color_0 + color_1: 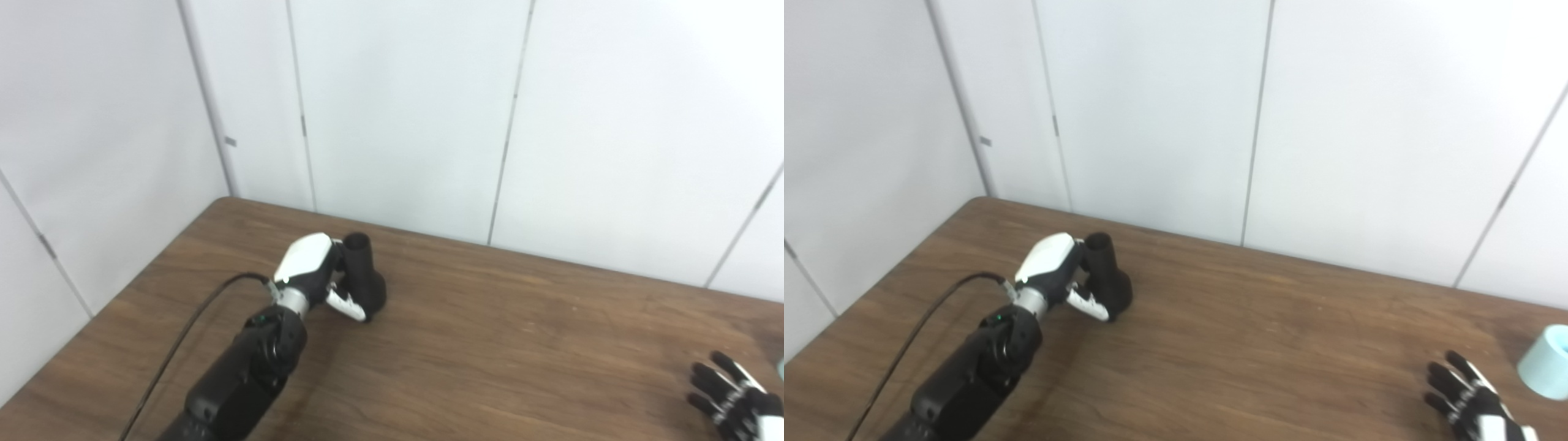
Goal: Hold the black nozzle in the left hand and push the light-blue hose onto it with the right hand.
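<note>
Black nozzle [365,278]: standing upright on the desk [490,343] toward its far left corner, narrow mouth up, wide base on the wood. Left hand [318,272]: wrapped around the nozzle's near side, thumb across the lower body; it reads as gripping, though how firm the hold is cannot be told. Light-blue hose [1546,361]: only one end visible, at the view's right edge, well apart from the nozzle. Right hand [1467,392]: near the view's lower right corner, fingers spread, holding nothing, just beside the hose but not touching it. Risks, as judged: the hose end could be nudged away during the reach; a loose left grip could let the nozzle tip or twist under the push, so the hose misses the mouth.
</note>
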`<action>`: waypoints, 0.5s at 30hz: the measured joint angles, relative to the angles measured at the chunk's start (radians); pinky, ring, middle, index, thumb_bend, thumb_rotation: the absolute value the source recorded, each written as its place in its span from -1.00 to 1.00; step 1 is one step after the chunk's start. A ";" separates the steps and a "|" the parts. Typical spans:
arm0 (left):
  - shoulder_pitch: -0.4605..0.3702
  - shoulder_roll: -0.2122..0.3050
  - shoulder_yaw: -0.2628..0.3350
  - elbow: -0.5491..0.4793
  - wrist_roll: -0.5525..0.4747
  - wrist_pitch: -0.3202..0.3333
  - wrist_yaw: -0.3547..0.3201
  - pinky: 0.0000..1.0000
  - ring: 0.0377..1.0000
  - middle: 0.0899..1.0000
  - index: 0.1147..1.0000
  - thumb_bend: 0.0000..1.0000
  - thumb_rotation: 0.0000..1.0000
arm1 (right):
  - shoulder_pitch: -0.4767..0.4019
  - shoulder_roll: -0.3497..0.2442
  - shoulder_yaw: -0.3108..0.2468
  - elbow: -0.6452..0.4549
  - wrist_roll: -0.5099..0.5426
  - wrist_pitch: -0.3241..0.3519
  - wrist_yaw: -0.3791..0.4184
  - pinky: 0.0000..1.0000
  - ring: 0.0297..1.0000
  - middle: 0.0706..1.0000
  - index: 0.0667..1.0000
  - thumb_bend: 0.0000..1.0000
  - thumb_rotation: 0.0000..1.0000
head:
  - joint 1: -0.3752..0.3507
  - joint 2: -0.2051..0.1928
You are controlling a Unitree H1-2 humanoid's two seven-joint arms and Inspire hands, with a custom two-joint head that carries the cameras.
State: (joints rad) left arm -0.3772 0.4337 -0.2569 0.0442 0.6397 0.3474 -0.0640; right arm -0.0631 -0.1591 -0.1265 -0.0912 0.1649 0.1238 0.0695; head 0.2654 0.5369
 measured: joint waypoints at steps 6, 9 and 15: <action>0.006 -0.035 -0.035 -0.044 0.023 -0.005 -0.042 0.95 0.31 -0.04 -0.21 0.04 -1.00 | 0.000 0.000 -0.002 -0.038 -0.002 0.034 -0.009 0.62 0.70 0.60 0.73 0.26 0.90 | -0.020 0.009; 0.016 -0.050 -0.051 -0.063 0.029 -0.009 -0.057 0.94 0.31 -0.05 -0.21 0.04 -1.00 | 0.005 0.000 -0.002 -0.050 -0.011 0.040 -0.019 0.63 0.70 0.59 0.74 0.25 0.91 | -0.043 0.023; 0.031 -0.104 -0.093 -0.079 0.032 -0.026 -0.060 0.96 0.29 -0.05 -0.21 0.04 -1.00 | 0.005 0.026 0.016 -0.113 -0.045 0.083 -0.043 0.66 0.72 0.61 0.77 0.17 0.97 | -0.109 0.057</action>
State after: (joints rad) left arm -0.3459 0.3301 -0.3496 -0.0353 0.6721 0.3212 -0.1236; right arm -0.0580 -0.1326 -0.1102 -0.2042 0.1201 0.2073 0.0262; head 0.1566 0.5936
